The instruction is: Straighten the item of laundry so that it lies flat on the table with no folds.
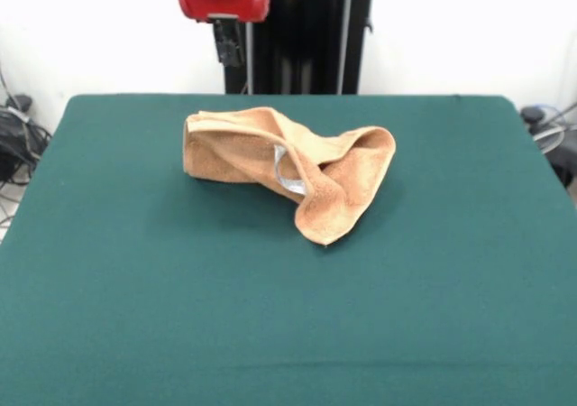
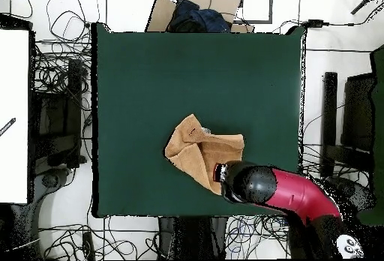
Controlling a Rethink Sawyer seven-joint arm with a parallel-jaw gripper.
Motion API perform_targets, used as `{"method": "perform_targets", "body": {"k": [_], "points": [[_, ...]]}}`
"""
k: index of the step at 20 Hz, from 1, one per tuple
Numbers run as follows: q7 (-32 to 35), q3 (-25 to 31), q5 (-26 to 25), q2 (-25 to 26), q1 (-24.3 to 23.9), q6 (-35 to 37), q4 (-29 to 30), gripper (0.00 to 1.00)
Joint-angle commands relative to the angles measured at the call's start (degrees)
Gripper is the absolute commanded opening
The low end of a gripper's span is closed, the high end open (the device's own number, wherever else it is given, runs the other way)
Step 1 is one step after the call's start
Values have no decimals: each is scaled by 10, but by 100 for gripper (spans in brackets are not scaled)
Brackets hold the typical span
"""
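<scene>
The near stretch of the large rectangular table (image 1: 135,334) covered in plain dark green cloth carries nothing in the front view; past it, somewhat beyond the middle of the tabletop and closer to the far edge, where the pedestal stands, than to the near one, lies the small orange-tan terry towel (image 1: 288,167), bunched into a long crumpled roll; one end droops toward the near edge as a doubled flap, a raised fold arches along the top, and a pale whitish patch, perhaps the label, shows inside the hollow; from above the cloth reads as two overlapping lobes, well clear of every corner; at the far edge the red and black arm (image 2: 289,190) reaches in over the towel's pedestal-side end, with its dark round head hiding part of the cloth; the gripper (image 1: 230,45) appears only as a dark piece hanging under the red housing, raised well above the tabletop, and whether it is wide or narrow cannot be told; the task seems to stand at its opening step, nothing yet flattened; the next move probably calls for descending on a free outer edge or corner and drawing it outward, away from the pile, without dragging the whole bundle
</scene>
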Motion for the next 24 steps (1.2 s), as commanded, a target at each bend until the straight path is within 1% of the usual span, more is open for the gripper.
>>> {"method": "perform_targets", "body": {"k": [1, 4, 8, 11, 13, 15, 17, 20, 22, 24], "points": [[65, 10, -17, 16, 41, -49, -9, 0], [73, 9, -11, 31, 57, -53, -29, 0], [110, -1, 6, 25, 98, -59, -39, 0], [115, 11, 47, 45, 102, -26, -40, 0], [113, 19, 69, 58, 103, -26, -38, 0], [113, 19, 78, 68, 109, -27, -42, 0], [121, 0, 70, 61, 130, -37, -52, 0], [128, -8, 77, 48, 141, -51, -45, 0], [127, 1, 92, 48, 136, -57, -29, 0], [129, 16, 115, 63, 127, -75, -10, 0]]}}
